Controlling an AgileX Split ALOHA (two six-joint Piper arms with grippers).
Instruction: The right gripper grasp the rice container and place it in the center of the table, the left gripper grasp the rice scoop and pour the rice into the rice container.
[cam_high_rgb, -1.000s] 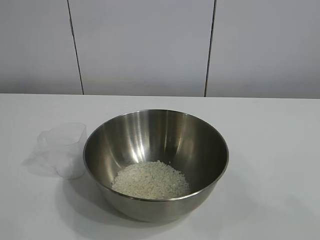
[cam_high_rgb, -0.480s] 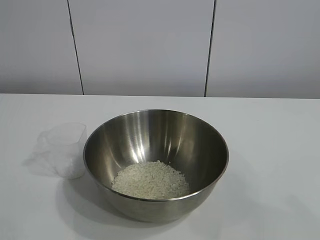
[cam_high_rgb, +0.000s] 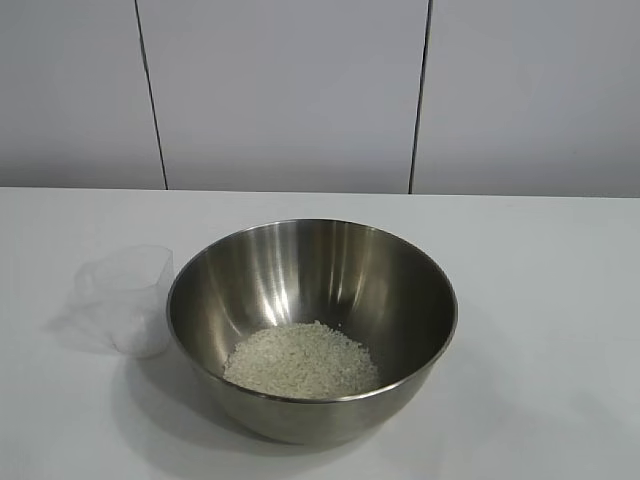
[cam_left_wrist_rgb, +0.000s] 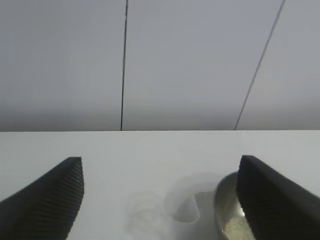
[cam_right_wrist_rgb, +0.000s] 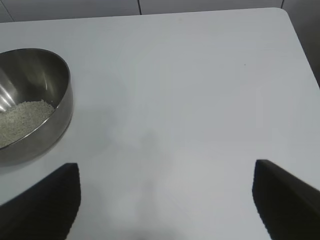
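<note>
Scoop emptied and set down, rice in the bowl: what remains is a clean retreat.

From the left: the frosted, tapered plastic rice scoop (cam_high_rgb: 125, 300) stands upright on the white desk (cam_high_rgb: 540, 300), just beside the shiny round steel rice container (cam_high_rgb: 312, 325) near the middle, holding the pale grainy rice (cam_high_rgb: 302, 360). The left gripper (cam_left_wrist_rgb: 160, 200) and right gripper (cam_right_wrist_rgb: 167, 200) both have jaws spread, empty; best kept clear of the light cup.
</note>
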